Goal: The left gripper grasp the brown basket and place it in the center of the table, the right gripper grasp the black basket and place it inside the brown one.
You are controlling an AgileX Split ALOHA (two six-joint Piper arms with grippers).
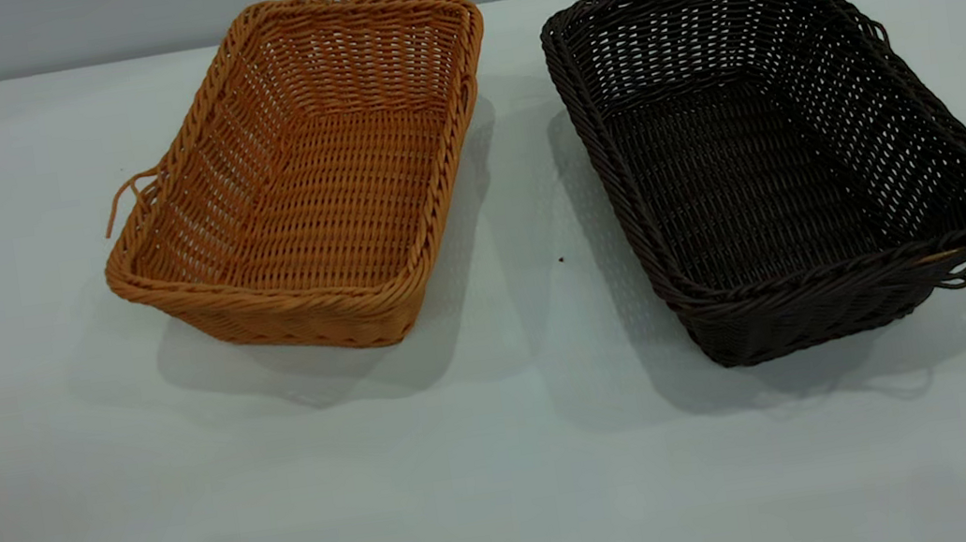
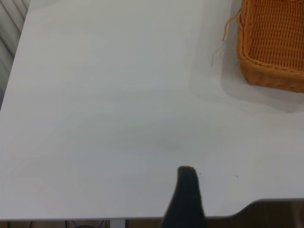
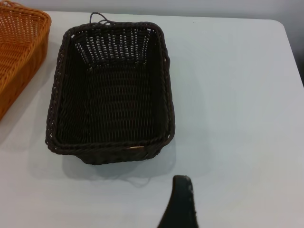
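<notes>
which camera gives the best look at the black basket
The exterior view: the black basket shows whole, beside the brown basket on the table. The right wrist view also shows it complete, beyond one claw finger. The left wrist view misses it entirely.

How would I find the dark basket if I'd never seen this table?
Look at the white table: two woven baskets sit side by side, apart. The black basket is the one on the right. Its neighbour, the brown basket, is orange-tan; this one is nearly black.

both arms out of the exterior view; one dark finger (image 2: 186,194) of each gripper visible, nothing held
</notes>
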